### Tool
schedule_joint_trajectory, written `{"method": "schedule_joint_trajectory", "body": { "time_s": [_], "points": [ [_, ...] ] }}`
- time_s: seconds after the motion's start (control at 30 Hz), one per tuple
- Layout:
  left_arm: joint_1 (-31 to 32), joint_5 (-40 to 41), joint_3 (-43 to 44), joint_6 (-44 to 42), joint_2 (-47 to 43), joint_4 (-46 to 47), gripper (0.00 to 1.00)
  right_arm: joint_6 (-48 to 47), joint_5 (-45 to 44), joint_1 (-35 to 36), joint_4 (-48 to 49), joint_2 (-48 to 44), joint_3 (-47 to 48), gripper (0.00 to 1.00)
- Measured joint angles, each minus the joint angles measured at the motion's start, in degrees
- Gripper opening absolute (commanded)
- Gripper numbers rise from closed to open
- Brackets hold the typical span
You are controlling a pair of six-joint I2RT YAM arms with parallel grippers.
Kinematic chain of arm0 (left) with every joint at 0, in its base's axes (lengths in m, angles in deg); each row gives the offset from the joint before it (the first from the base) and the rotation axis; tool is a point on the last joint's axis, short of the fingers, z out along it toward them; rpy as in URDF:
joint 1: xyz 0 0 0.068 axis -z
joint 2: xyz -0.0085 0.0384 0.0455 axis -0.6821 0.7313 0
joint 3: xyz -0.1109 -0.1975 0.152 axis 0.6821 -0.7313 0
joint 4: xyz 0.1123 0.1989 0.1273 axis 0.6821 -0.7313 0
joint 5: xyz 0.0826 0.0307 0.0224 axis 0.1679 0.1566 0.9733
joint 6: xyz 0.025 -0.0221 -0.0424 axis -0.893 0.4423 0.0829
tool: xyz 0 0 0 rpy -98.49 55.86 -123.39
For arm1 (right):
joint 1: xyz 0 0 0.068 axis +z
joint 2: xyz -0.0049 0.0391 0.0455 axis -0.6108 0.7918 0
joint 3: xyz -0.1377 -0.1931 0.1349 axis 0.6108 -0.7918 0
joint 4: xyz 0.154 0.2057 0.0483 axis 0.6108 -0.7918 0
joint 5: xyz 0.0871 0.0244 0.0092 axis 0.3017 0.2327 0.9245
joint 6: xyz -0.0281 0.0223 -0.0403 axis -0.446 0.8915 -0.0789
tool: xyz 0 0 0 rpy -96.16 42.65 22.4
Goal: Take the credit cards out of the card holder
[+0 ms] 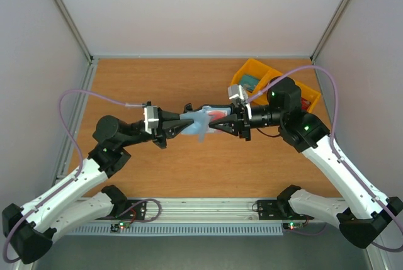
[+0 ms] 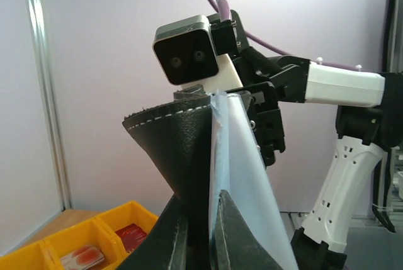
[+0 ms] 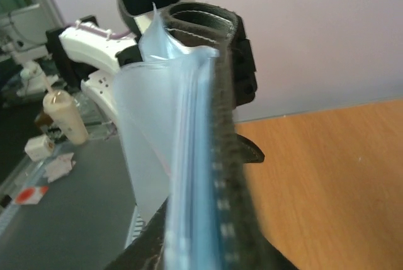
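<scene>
The card holder (image 1: 197, 124) hangs in mid-air over the middle of the table, stretched between both grippers. Its pale blue inner sleeve (image 2: 242, 157) and black stitched flap (image 2: 170, 150) splay apart. My left gripper (image 1: 181, 128) is shut on its left end, and both layers sit pinched between the fingers (image 2: 236, 238). From the right, my right gripper (image 1: 225, 125) clamps the other end; the holder (image 3: 201, 157) appears edge-on and blurred there. A red credit card (image 1: 218, 116) shows inside the holder, just beside the right gripper.
A yellow three-compartment tray (image 1: 259, 68) stands at the back right, with red cards (image 2: 131, 235) lying in it. Grey walls close off the left, back and right sides. The right arm's black wrist joints hover over the tray.
</scene>
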Motion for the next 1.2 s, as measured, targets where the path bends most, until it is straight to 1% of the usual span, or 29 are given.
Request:
{"method": "schedule_joint_trajectory", "body": {
  "time_s": [0.03, 0.07, 0.1, 0.13, 0.17, 0.23, 0.3, 0.33, 0.47, 0.53, 0.63, 0.73, 0.83, 0.9, 0.97, 1.03, 1.13, 1.2],
  "points": [
    [0.0, 1.0, 0.0, 0.0, 0.0, -0.3, 0.00, 0.3, -0.7, 0.0, -0.3, -0.2, 0.0, 0.02],
    [0.0, 2.2, -0.1, 0.2, 0.0, -0.6, 0.00, 0.6, -1.5, 0.0, -0.5, -0.2, 0.0, 0.01],
    [0.1, 3.5, -0.1, 0.2, -0.1, -1.3, 0.07, 1.2, -2.5, 0.0, -1.0, -0.2, 0.1, 0.01],
    [0.1, 4.7, -0.2, 0.2, -0.1, -1.8, 0.26, 1.6, -3.4, 0.0, -1.4, -0.2, 0.2, 0.01],
    [0.1, 5.9, -0.4, 0.2, 0.0, -2.2, 0.43, 2.3, -4.7, 0.0, -2.0, 0.0, 0.5, 0.01],
    [0.2, 7.9, -0.9, -0.6, 0.0, -2.8, 0.66, 3.6, -7.1, 0.0, -3.1, 0.7, 1.1, 0.01],
    [0.1, 8.3, -1.6, -1.4, 0.0, -3.5, 0.96, 5.0, -9.7, 0.1, -4.2, 1.4, 1.4, 0.01],
    [0.1, 8.3, -2.0, -1.9, 0.1, -4.0, 0.99, 6.0, -11.8, 0.1, -4.9, 1.7, 1.7, 0.01],
    [0.1, 9.4, -3.1, -2.5, 0.7, -6.4, 0.99, 10.9, -20.7, 0.1, -7.0, 3.9, 3.3, 0.01],
    [0.2, 10.6, -3.2, -3.3, 1.3, -6.9, 0.99, 13.1, -23.6, 0.7, -7.2, 5.2, 4.2, 0.01],
    [0.4, 13.1, -3.2, -4.9, 2.3, -7.0, 0.99, 14.8, -29.4, 4.7, -8.1, 7.6, 6.0, 0.01],
    [0.4, 16.7, -3.2, -7.5, 3.4, -7.0, 1.00, 14.8, -36.9, 10.3, -10.1, 10.4, 9.3, 0.01],
    [0.7, 19.5, -3.3, -10.1, 3.7, -7.0, 0.99, 14.8, -47.8, 14.7, -14.3, 13.8, 14.3, 0.01],
    [0.8, 21.1, -3.3, -12.3, 3.7, -7.0, 0.99, 14.8, -55.4, 16.0, -17.5, 16.2, 17.5, 0.01],
    [1.1, 22.9, -3.7, -15.0, 3.5, -7.0, 0.99, 14.4, -65.0, 16.2, -20.8, 18.9, 20.5, 0.01],
    [1.3, 24.7, -4.0, -17.6, 3.1, -7.0, 0.99, 13.8, -73.4, 15.0, -24.0, 21.5, 21.7, 0.01],
    [1.3, 25.1, -4.3, -20.0, 1.6, -7.0, 0.99, 13.7, -80.4, 10.6, -30.2, 25.7, 22.9, 0.01],
    [1.3, 23.3, -4.6, -20.3, 0.6, -7.0, 0.96, 14.0, -83.2, 8.1, -34.2, 28.8, 24.2, 0.01]
  ]
}}
